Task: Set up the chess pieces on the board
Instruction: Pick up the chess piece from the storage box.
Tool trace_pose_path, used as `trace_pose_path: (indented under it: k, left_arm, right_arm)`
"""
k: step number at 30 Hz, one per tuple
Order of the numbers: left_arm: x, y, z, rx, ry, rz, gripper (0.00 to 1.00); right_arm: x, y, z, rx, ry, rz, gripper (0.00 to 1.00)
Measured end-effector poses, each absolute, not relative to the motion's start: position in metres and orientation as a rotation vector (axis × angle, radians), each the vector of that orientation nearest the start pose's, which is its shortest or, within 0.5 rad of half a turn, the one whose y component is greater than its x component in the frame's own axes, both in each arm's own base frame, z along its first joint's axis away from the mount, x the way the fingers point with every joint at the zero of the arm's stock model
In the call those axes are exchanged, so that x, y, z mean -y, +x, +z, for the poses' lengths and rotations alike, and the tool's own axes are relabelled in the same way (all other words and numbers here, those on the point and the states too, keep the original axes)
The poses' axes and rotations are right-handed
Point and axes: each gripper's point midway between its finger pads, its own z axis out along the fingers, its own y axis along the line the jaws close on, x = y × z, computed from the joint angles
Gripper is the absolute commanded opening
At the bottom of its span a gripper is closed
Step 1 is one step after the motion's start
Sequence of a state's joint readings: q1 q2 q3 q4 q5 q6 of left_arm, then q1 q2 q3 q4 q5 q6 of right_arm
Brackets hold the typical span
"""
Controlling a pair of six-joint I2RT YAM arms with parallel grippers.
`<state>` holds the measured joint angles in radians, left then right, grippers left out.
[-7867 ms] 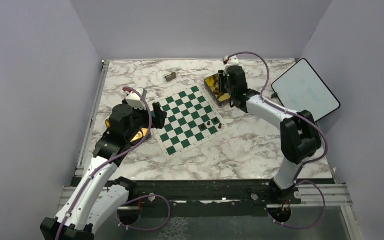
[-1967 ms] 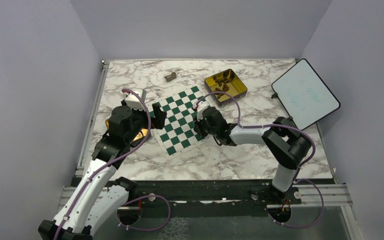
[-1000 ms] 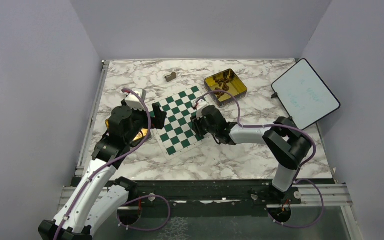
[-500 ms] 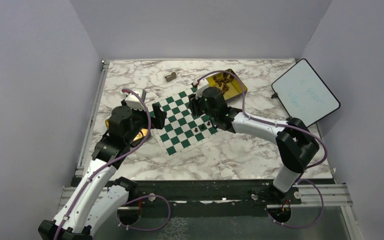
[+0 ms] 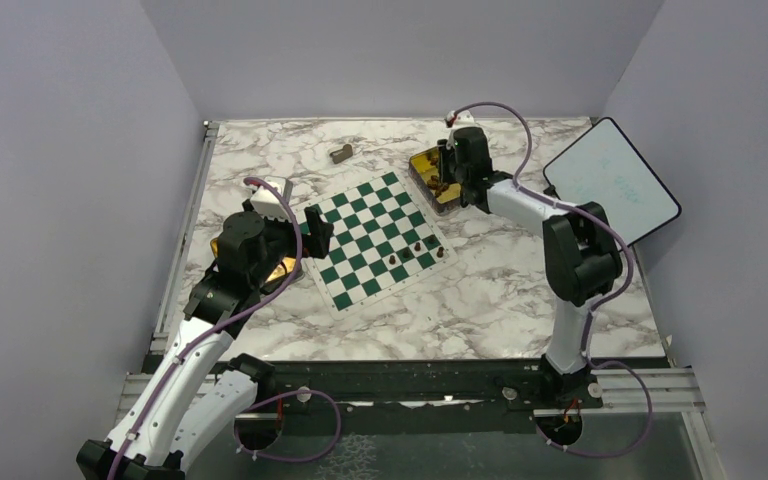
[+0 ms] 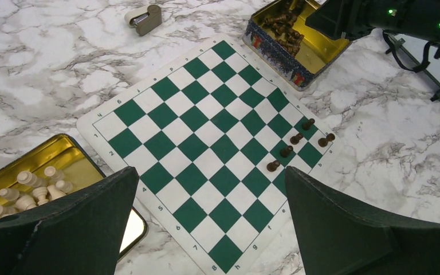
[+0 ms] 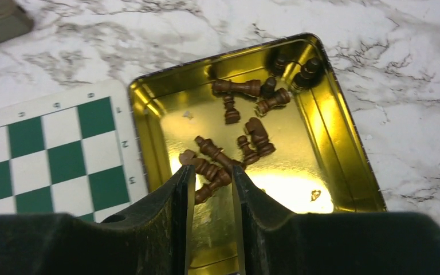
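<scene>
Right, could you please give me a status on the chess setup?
Left pincer open, over the board. Right pincer in the gold tin, jaws narrowly apart astride chess pieces. Five more near board's right edge. Nothing blocking.

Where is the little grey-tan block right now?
In the top view the grey-tan block lies on the marble at the far side, just beyond the board and left of the far gold tin.
</scene>
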<state>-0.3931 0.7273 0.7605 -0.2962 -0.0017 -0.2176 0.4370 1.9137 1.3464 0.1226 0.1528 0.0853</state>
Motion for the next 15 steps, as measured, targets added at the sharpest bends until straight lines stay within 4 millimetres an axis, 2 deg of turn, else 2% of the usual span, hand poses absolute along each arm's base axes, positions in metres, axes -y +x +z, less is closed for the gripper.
trace_pose_path:
  k: [3, 6, 15]
  left_arm:
    - [0.121, 0.27, 0.253, -1.849, 0.162, -0.425, 0.99]
    - [0.122, 0.271, 0.251, -1.855, 0.163, -0.423, 0.99]
    - [0.122, 0.272, 0.249, -1.862, 0.165, -0.421, 0.99]
  right_arm:
    - [-0.194, 0.529, 0.117, -2.037, -0.227, 0.124, 0.34]
    - [-0.187, 0.543, 0.106, -2.05, -0.214, 0.098, 0.34]
    - [-0.184, 0.594, 0.108, -2.007, -0.187, 0.07, 0.31]
